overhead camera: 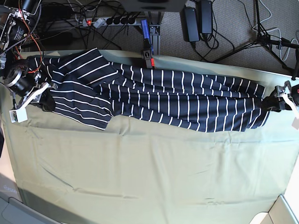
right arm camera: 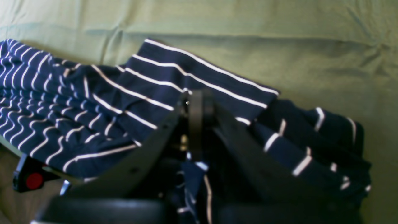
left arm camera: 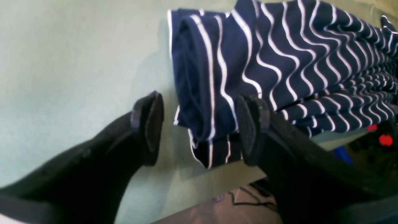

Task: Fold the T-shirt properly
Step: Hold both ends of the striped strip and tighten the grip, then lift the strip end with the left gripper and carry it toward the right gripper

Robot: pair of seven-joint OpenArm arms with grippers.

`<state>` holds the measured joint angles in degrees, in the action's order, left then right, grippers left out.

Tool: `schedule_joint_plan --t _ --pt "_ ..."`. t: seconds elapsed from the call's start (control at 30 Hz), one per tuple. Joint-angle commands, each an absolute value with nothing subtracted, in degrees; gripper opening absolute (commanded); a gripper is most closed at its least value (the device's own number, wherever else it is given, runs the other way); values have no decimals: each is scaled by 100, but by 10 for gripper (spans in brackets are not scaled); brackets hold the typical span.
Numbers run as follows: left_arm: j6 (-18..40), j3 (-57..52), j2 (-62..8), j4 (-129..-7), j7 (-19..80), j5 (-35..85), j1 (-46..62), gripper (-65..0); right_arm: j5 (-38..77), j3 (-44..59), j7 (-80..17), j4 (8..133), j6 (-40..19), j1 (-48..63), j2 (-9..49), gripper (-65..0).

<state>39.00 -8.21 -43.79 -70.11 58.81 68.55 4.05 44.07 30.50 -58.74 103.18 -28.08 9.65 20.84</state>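
T-shirt (overhead camera: 159,100) stretched between both arms, hem seen between spread left gripper (left arm camera: 199,130) fingers, cloth pinched by right gripper (right arm camera: 196,105)

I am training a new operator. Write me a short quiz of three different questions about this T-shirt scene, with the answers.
1. True or false: the left gripper stands open, its fingers on either side of the T-shirt edge.
2. Which gripper is shut on the cloth? A) left B) right C) neither
3. Fill in: the shirt lies stretched along the far side of the ___ table cloth.

Key:
1. True; cloth hangs between the spread fingers.
2. B; the right gripper pinches the shirt near its sleeve end.
3. Green.
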Motion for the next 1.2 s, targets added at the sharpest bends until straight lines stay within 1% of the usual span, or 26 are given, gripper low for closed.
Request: schedule_joint_plan --t 0.0,0.27,0.57,0.8,1.0,1.03,1.07,1.17 --pt "4000 -869 -4456 -6982 5739 6936 336 -249 4499 3096 -5712 10403 -3146 906 2187 -650" --pt "4000 -869 -4095 -6716 5675 6963 333 -249 4499 3096 -5699 10403 -3148 906 2189 -650" --pt "4000 -869 -3898 -6716 5680 7260 333 -249 4499 3096 -5699 10403 -3148 908 2187 -650" --pt "4000 -869 -3500 -6716 5701 7177 338 -249 4543 3096 -5706 10403 -3146 908 2187 -650" --pt "4000 -869 -3428 -6716 5697 7220 333 -252 4543 3096 -5706 10403 -3146 908 2187 -650" --pt "4000 -869 -3428 -6716 5695 7231 333 -273 4543 3096 -5704 10403 -3146 908 2187 -650" --pt "4000 -869 -3428 -6716 5695 7258 333 -317 4543 3096 -5701 10403 -3148 906 2187 -650" --pt "4000 -869 -3428 -6716 5688 7358 333 -511 4543 3096 -5701 10403 -3146 906 2187 -650"
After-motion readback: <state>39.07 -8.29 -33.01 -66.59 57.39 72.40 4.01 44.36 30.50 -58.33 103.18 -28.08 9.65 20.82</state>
